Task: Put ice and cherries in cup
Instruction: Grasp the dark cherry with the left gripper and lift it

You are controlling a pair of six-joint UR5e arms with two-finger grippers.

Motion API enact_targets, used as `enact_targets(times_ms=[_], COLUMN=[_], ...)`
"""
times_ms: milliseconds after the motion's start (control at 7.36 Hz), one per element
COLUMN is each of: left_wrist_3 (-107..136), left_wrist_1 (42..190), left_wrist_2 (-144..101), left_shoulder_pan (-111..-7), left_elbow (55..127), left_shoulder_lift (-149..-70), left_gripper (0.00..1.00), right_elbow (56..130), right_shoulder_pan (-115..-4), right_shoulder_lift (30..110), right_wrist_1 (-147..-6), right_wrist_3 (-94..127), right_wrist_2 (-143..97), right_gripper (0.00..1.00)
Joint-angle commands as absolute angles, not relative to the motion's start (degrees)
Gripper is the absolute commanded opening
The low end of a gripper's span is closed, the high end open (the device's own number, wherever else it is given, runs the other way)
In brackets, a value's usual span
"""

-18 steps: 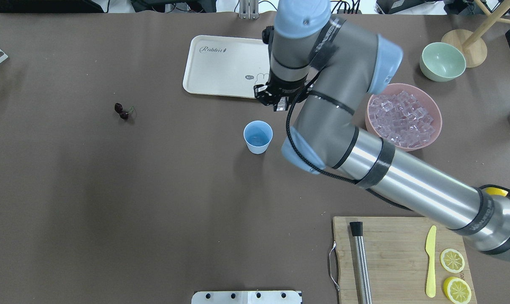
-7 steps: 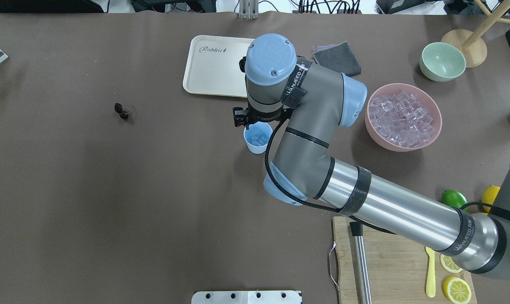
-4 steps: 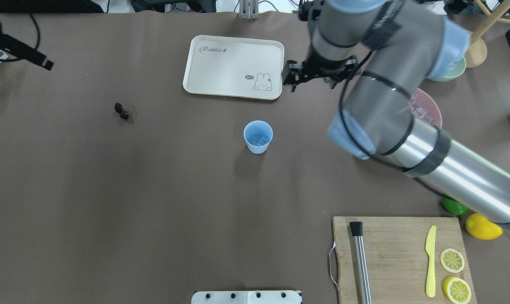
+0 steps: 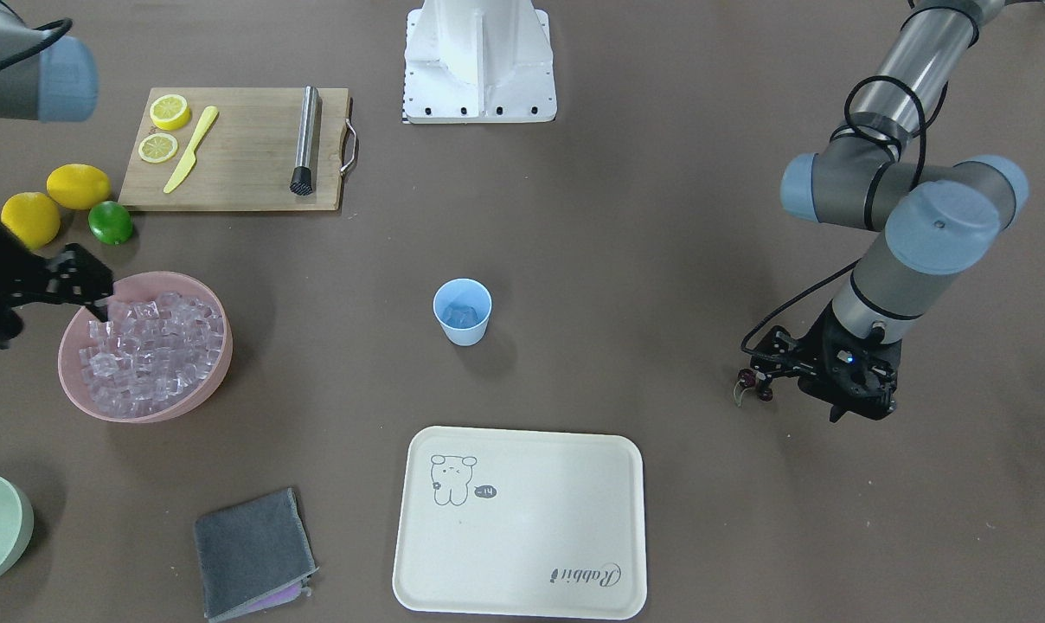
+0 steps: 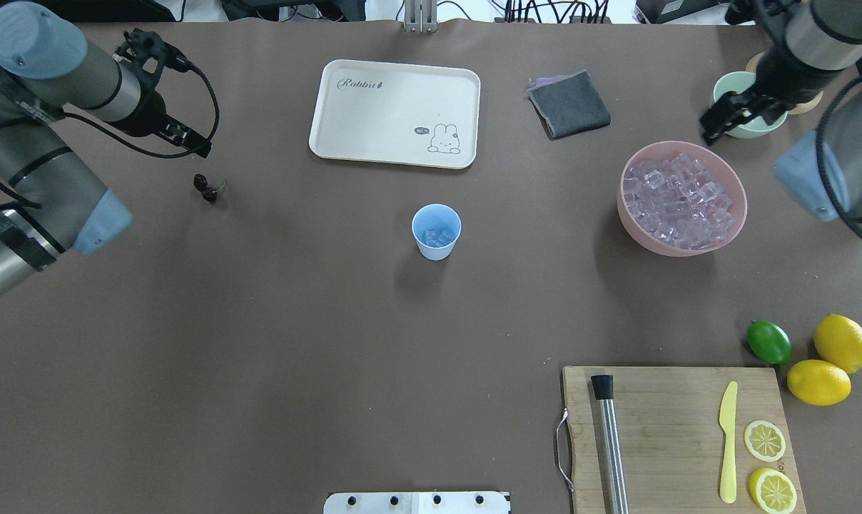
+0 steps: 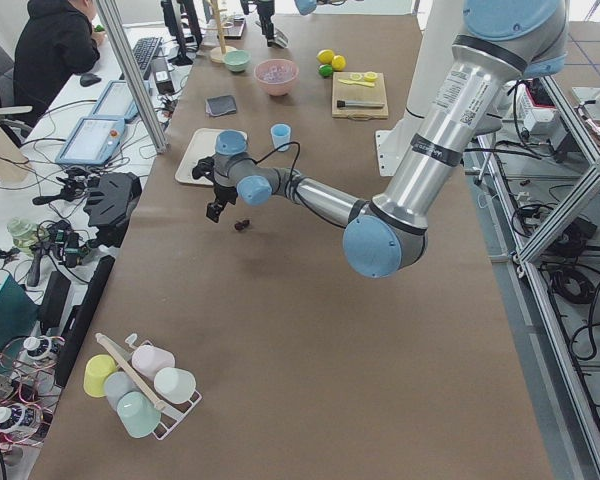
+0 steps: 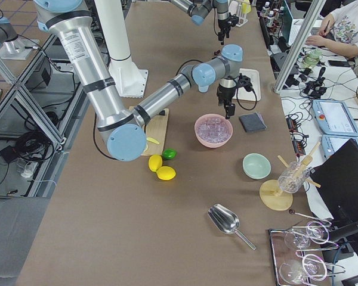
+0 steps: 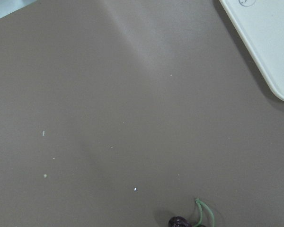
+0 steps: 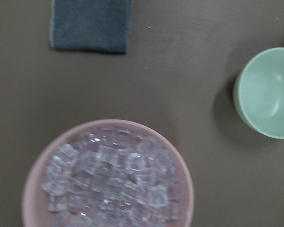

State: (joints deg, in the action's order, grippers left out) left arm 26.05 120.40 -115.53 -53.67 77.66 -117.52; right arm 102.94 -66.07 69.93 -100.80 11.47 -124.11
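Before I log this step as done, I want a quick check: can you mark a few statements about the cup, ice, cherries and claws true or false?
1. The cup holds ice. True.
2. The cherries are in the cup. False: they lie on the table near the left claw.
3. The right claw is above the cup. False: it is by the pink bowl's rim.
4. The pink bowl holds many ice cubes. True.
5. The lime is on the tray. False: it lies beside the lemons, far from the tray.
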Motion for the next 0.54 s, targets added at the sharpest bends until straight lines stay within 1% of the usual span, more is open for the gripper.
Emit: enact_targets(times_ms=[0, 272, 407], left_wrist_3=[29.61, 30.92, 31.29], left_wrist_1=[125.33, 125.42, 125.42], left_wrist_2=[-115.14, -115.22, -115.22], left_shoulder_pan=[-51.33, -50.89, -50.71], left_elbow=[74.18, 74.44, 74.53], left_shoulder_lift=[-117.42, -116.98, -116.90], left_gripper=[0.98, 0.97, 0.94], right_elbow=[99.43, 89.44, 87.21], right_shoulder_pan=[-71.18, -72.59, -72.77], right_shoulder_lift=[75.40, 78.39, 79.36], right_wrist_1=[-97.85, -81.57, -76.78], right_wrist_3=[0.56, 0.44, 0.79], right_wrist_2=[-125.93, -128.49, -128.50], right_gripper=[0.99, 0.99, 0.99])
